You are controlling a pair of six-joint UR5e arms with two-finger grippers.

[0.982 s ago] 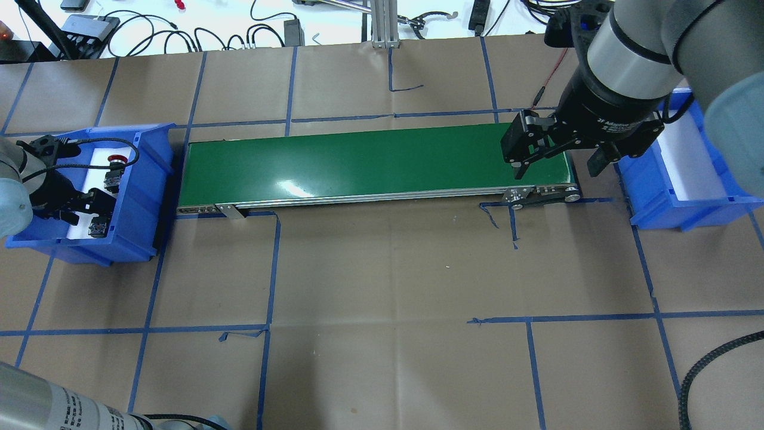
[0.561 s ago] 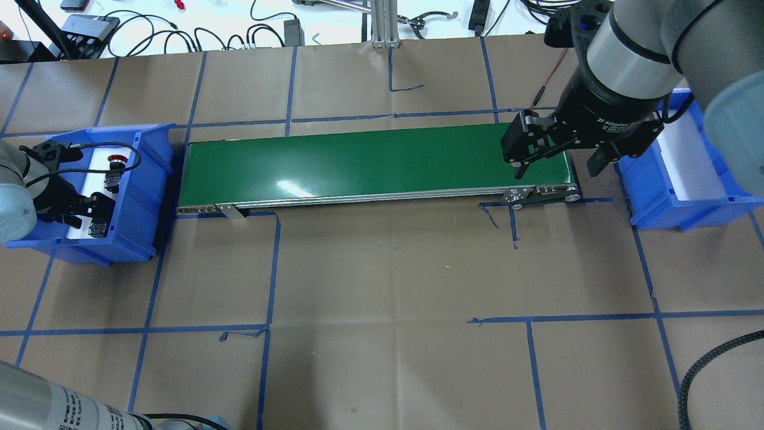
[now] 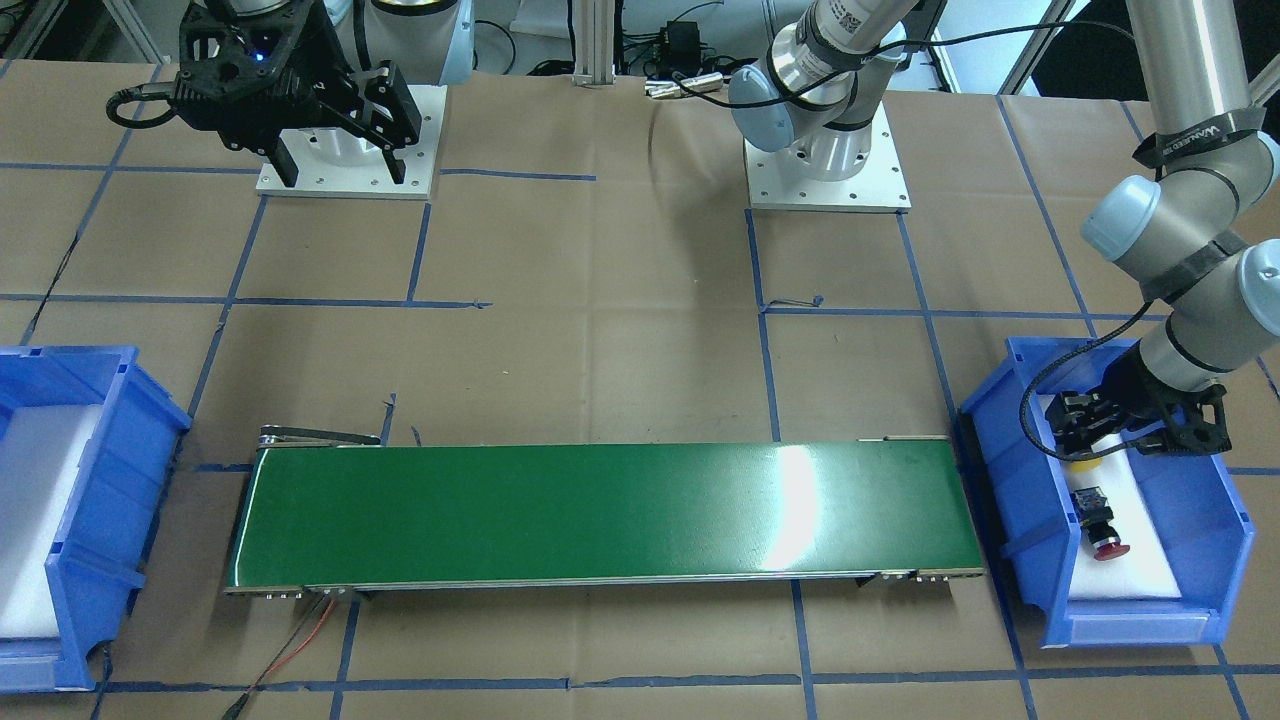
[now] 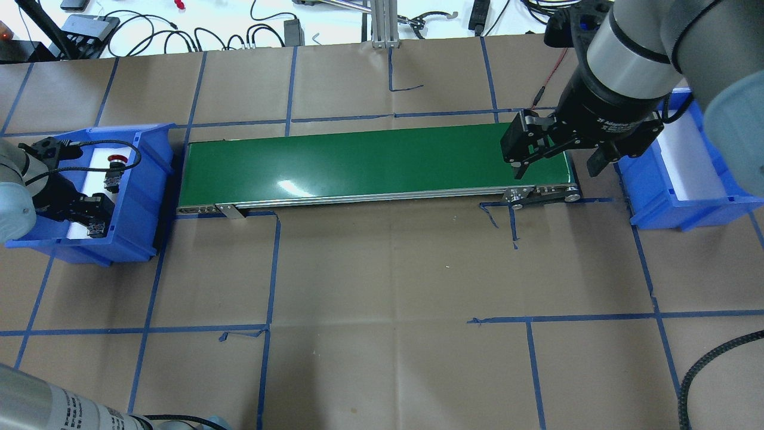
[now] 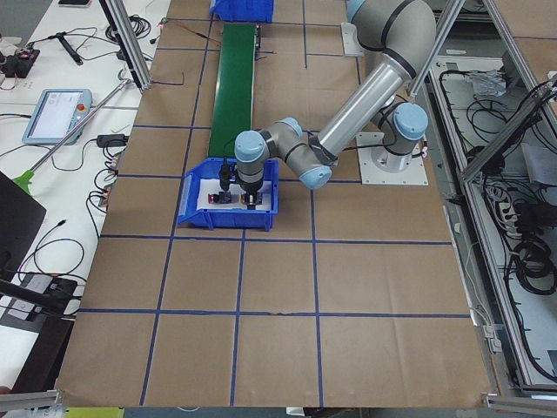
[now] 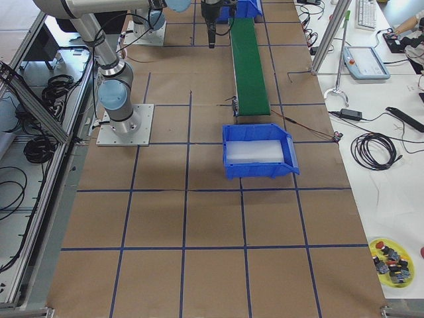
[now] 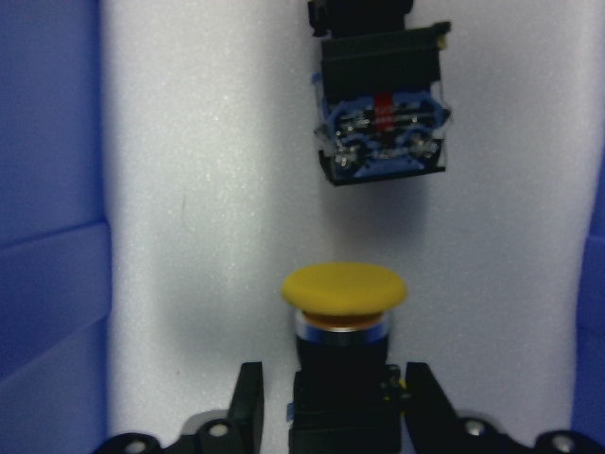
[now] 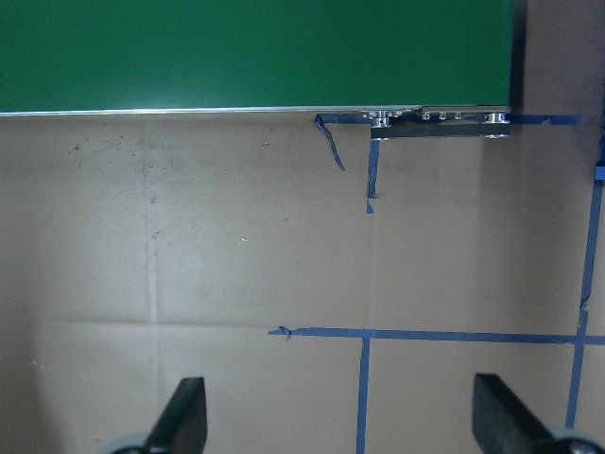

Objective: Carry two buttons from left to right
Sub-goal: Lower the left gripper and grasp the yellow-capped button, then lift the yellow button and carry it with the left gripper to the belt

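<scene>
the conveyor belt (image 4: 370, 161) is the landmark. both buttons lie in the blue bin (image 4: 140, 197) just off the belt's left end, on white foam. the other blue bin (image 4: 656, 191), just off the belt's right end, shows only its white liner.

the left gripper (image 7: 336, 397) is down inside the left-end bin. its fingers (image 7: 248, 402) stand apart on either side of the black body of the yellow button (image 7: 344, 287). a sliver of foam shows beside one finger, so i judge it not yet clamped. the button lies on its side, its long axis crosswise to the belt's length, cap pointing away from the gripper toward the red button (image 3: 1098, 522), which lies just beyond, apart from it.

the right gripper (image 4: 558, 164) hovers over the bare table beside the belt's right end, fingers spread wide and holding nothing. the left arm is plainly the nearer one. the next move is to close across the body and lift toward the belt.
</scene>
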